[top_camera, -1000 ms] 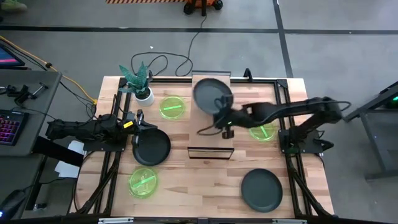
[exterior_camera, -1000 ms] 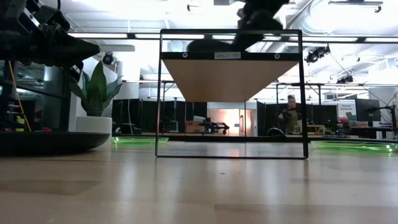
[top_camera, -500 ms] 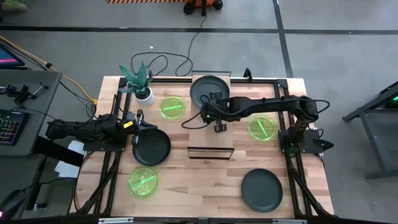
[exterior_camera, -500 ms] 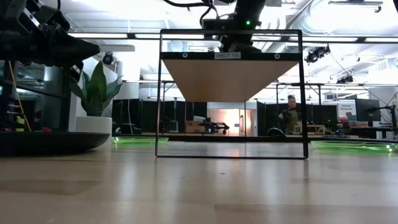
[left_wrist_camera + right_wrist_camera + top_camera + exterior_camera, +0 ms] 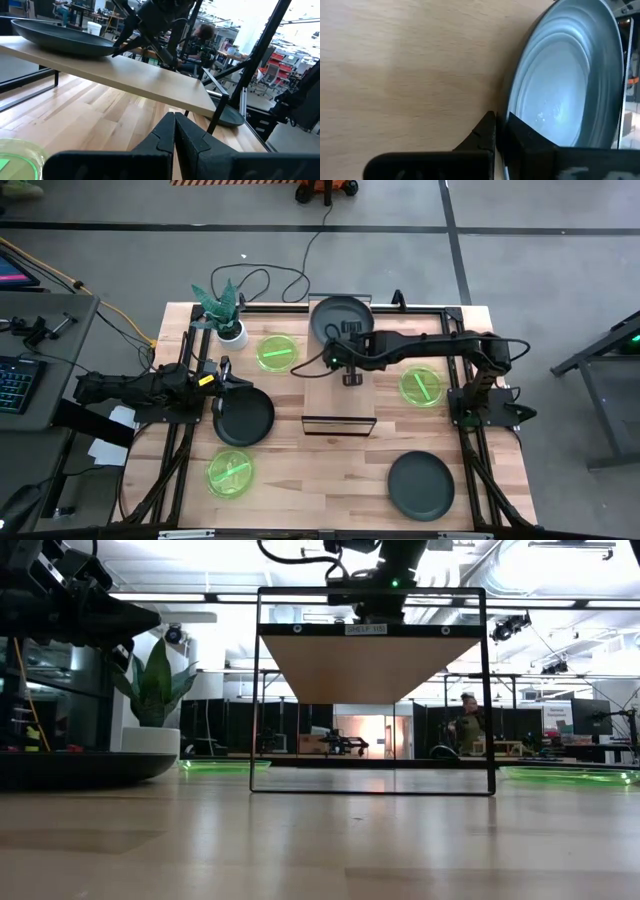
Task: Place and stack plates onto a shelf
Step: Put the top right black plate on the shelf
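A dark grey plate [image 5: 340,320] lies on the far end of the light-wood shelf [image 5: 340,395]. My right gripper [image 5: 334,357] is shut on its near rim. It also shows above the shelf in the low view [image 5: 375,600]. My left gripper [image 5: 222,372] is shut and hovers at the far edge of a second dark plate [image 5: 243,417] on the table's left side. A third dark plate [image 5: 421,485] rests near the right front corner. Three green plates [image 5: 277,352] [image 5: 422,387] [image 5: 231,473] lie flat on the tabletop. My right gripper pinches the dark plate's raised rim [image 5: 503,131] at its near side. One finger [image 5: 487,131] is outside the rim and the other [image 5: 522,137] is inside the plate. The fingers slant down onto it from the right arm's side. The plate's underside rests on the shelf board [image 5: 125,75].
A white pot with a green plant [image 5: 226,315] stands at the far left corner, near one green plate. The shelf's black frame [image 5: 372,690] rises above the table's middle. Cables run behind the far edge. Bare board remains on the shelf's near half.
My right gripper has carried the dark plate toward the far edge and down. The plate was tilted above the shelf a second ago and now lies on the shelf's far end. The right arm's elbow has swung in toward the table.
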